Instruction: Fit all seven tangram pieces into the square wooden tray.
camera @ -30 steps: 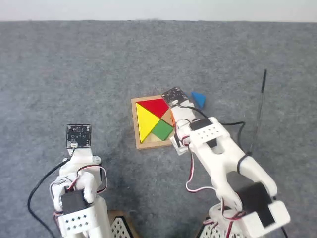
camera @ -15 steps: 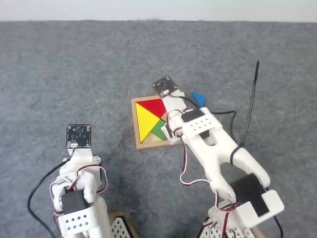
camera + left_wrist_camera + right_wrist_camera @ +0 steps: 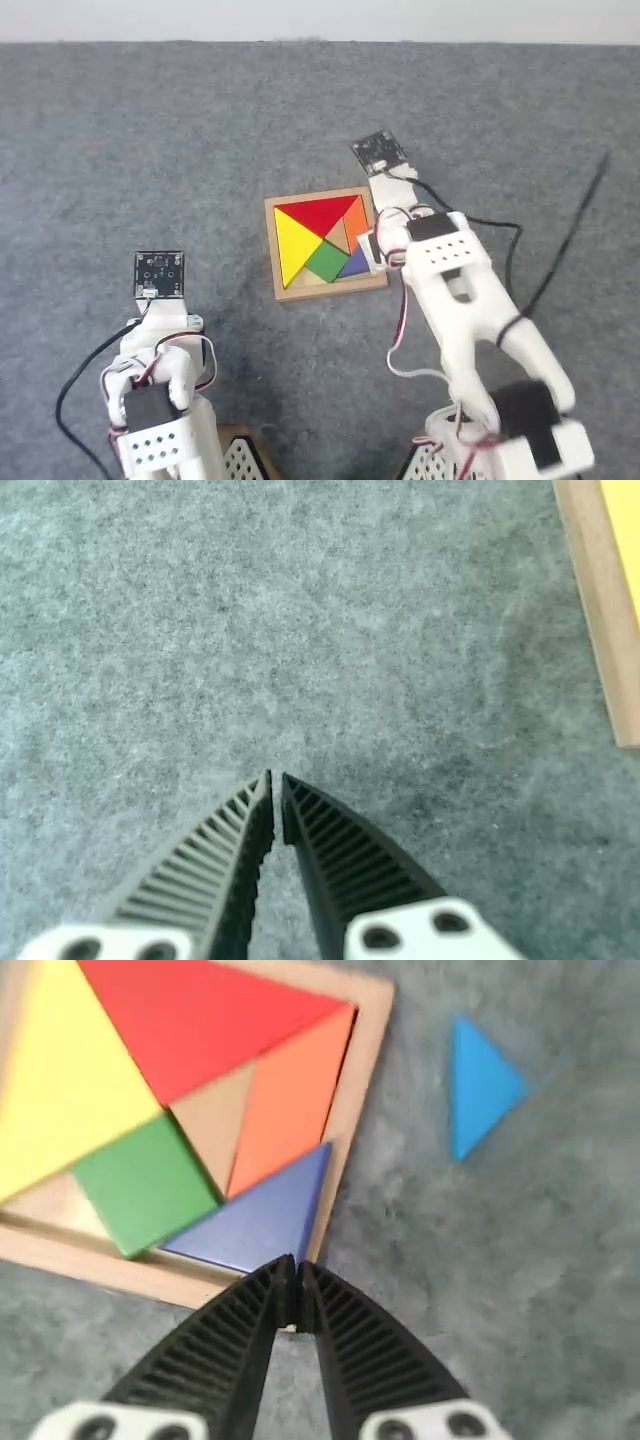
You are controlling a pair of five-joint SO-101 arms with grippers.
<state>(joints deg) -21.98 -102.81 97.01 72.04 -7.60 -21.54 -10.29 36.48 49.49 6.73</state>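
Note:
The square wooden tray [image 3: 283, 292] [image 3: 362, 1068] holds a yellow triangle [image 3: 292, 245] [image 3: 60, 1070], a red triangle [image 3: 322, 213] [image 3: 190, 1015], a green square [image 3: 326, 262] [image 3: 145, 1182], an orange piece [image 3: 355, 220] [image 3: 290, 1100] and a dark blue triangle [image 3: 354, 264] [image 3: 262, 1218]. Bare wood shows between them. A light blue triangle [image 3: 480, 1085] lies on the carpet beside the tray. My right gripper [image 3: 296, 1265] is shut and empty, just over the tray's rim by the dark blue triangle. My left gripper [image 3: 276, 778] is shut over bare carpet, with the tray's edge [image 3: 600, 610] off to one side.
Grey carpet [image 3: 150, 130] covers the whole table. The right arm [image 3: 445, 270] stretches along the tray's right side. The left arm [image 3: 160, 340] stands at the front left, well away from the tray.
The right arm has swung to the right off the tray, uncovering the orange piece and a dark blue triangle in the corner. It now covers the light blue triangle in the high view. The left arm kept still.

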